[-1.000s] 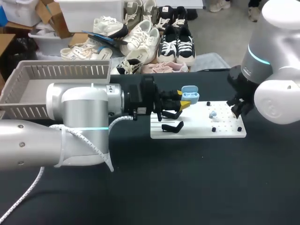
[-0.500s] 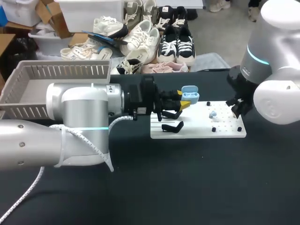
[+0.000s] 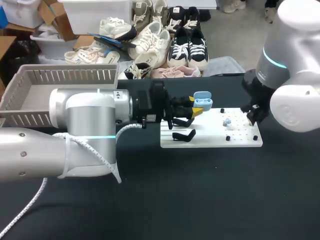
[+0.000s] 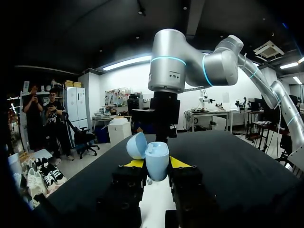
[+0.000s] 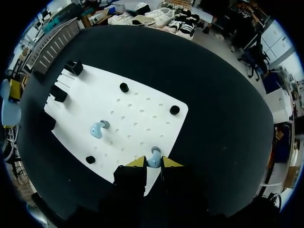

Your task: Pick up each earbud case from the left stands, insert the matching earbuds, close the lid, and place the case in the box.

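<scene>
Yellow-tipped left gripper (image 4: 156,164): clamped on the light-blue earbud case (image 4: 156,154), one finger on each side. The case stands upright between the tips and its lid (image 4: 137,145) is swung open to one side. The head view shows gripper and case held over the stand end of the white board (image 3: 210,131), above the black stands (image 3: 183,135).

Right gripper (image 5: 154,162): tips drawn close on a pale-blue earbud (image 5: 153,158) and touching it from both sides. This gripped earbud sits at the board's near edge (the edge toward the right arm (image 3: 292,100)).

Loose earbud (image 5: 97,129): same pale blue, lying on the board, apart from the gripped one and nearer the stands.

White board, further items: a grid of small holes and three black round pegs (image 5: 124,87), one near each of three corners. The three stands fill the end nearest the left gripper.

Box (image 3: 65,76): a grey slatted basket at the table's far left, well apart from the board. The left arm (image 3: 85,132) crosses in front of it and hides part of its near wall.

Table (image 3: 210,195): a black surface that carries the board. From the left wrist, the right arm stands directly ahead of the case, beyond the board.
</scene>
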